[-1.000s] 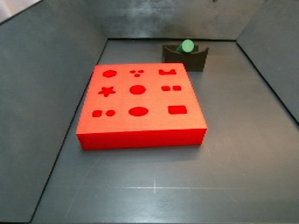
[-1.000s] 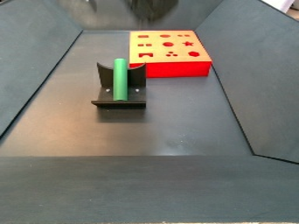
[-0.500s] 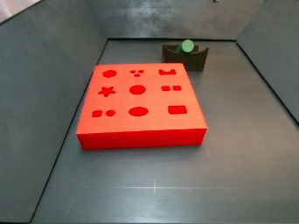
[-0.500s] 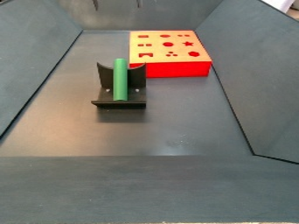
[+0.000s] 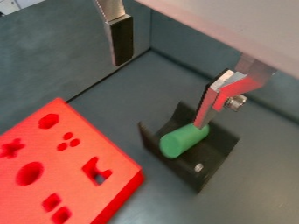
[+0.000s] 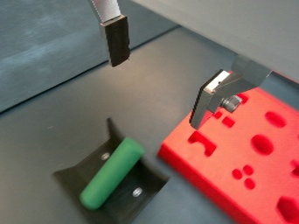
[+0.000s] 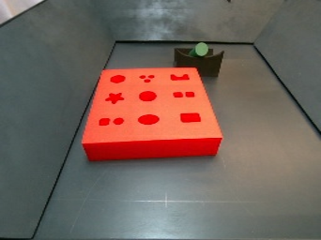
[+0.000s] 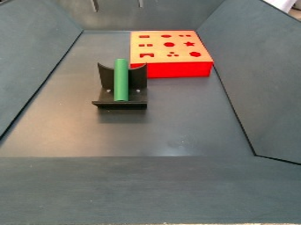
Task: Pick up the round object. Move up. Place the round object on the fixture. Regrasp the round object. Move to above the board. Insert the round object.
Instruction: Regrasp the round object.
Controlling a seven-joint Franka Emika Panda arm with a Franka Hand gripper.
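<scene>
Wrist views: end effector [image 5: 170, 66] [image 6: 158, 74] spread wide, nothing between the plates, touching nothing. One finger [image 5: 121, 39] [image 6: 115, 39] hanging over bare table [image 5: 70, 44] [image 6: 47, 61], dark pad facing in. Opposite finger [image 5: 216, 96] [image 6: 211, 101] up above the fixture [image 5: 187, 153] in a wrist view, over the near edge of the board [image 6: 239, 157] in a wrist view; clear of both.

Round object [image 5: 181, 140] [image 6: 111, 173] lying in the fixture's [image 6: 111, 175] U-notch, well below the fingers, not gripped.

Side views: round object [image 7: 201, 49] [image 8: 120, 78] seated in the fixture [image 7: 198, 62] [image 8: 120, 88], green rod resting along the notch. Board [image 7: 148, 111] [image 8: 171, 53] flat on the table [image 7: 163, 202] [image 8: 177, 123], apart from the fixture, cut-outs facing up, all empty. Board [image 5: 59, 171] also visible just beside the fixture in a wrist view. End effector itself out of frame in both side views, but for the fingertips at the top edge of one.
</scene>
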